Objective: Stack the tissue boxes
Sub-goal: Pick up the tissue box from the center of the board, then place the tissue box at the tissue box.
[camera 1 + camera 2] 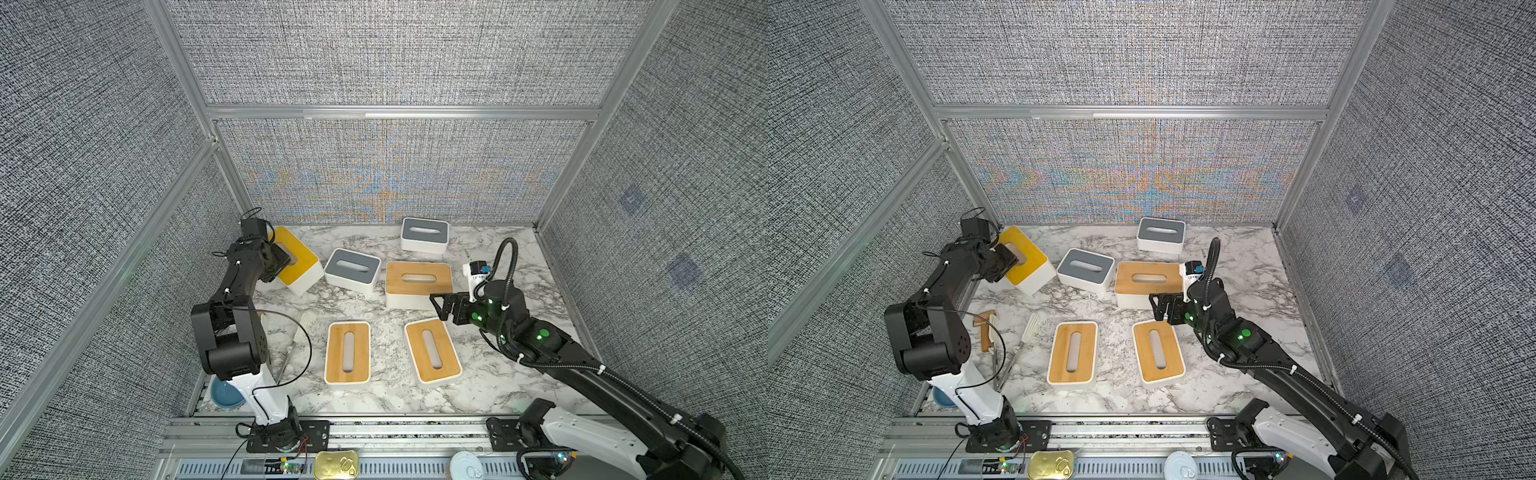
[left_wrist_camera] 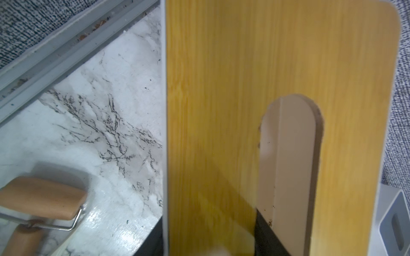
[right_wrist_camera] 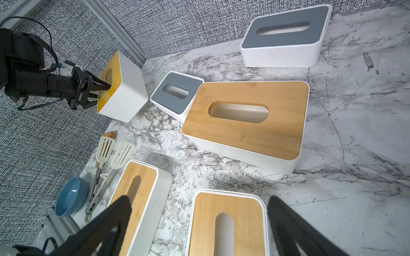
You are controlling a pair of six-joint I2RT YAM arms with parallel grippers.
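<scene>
Marble table point(image 1: 395, 395) bears six unstacked tissue boxes point(image 1: 348, 353): left of the central bamboo box point(image 1: 417, 289), beyond an adjacent grey box point(image 1: 352, 268), the left gripper point(image 3: 103, 92) is clamped on the tipped yellow box point(image 1: 301, 266); right gripper point(image 1: 439, 308), jaws apart, hovers nearside; tongs point(image 3: 111, 155), bowl point(image 3: 71, 196) far left.

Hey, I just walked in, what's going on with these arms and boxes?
Two robot arms are working on stacking six tissue boxes. The left gripper is shut on the yellow-lidded box at the far left corner, one finger in its slot, with the box tilted. The right gripper is open and empty, hovering beside the middle bamboo-lidded box. The remaining boxes, like the far grey-lidded box, sit lid up on the marble table, none stacked.
</scene>
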